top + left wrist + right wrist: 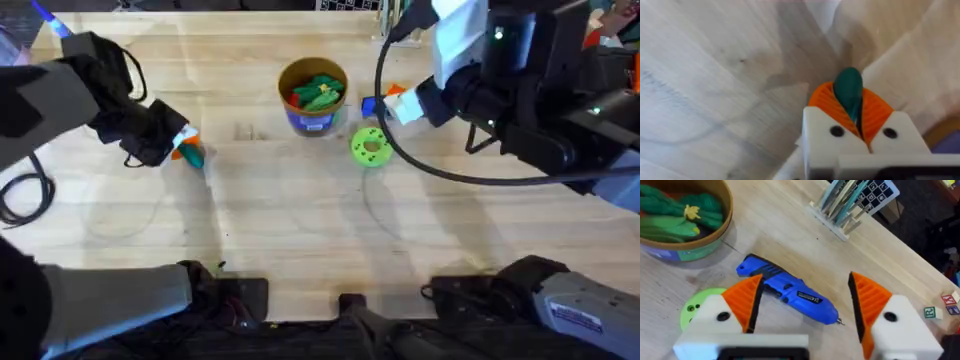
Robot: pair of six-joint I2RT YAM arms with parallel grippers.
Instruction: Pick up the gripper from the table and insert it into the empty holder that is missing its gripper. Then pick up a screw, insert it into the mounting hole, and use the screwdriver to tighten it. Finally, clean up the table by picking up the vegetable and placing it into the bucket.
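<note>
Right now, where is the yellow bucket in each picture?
Overhead: the bucket stands mid-table, toward the far edge.
Left wrist: probably the curved rim peeking beside the left end effector.
Right wrist: it sits beyond the screwdriver, green toys inside.
Shared landmark: the light green disc beside it, overhead and right wrist.

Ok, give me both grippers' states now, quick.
Left gripper: shut on the vegetable.
Right gripper: open, empty, above the screwdriver.

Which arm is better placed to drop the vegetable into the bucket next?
Left. The left gripper is already shut on the vegetable, left of the bucket. The right gripper is open above the screwdriver.
</note>
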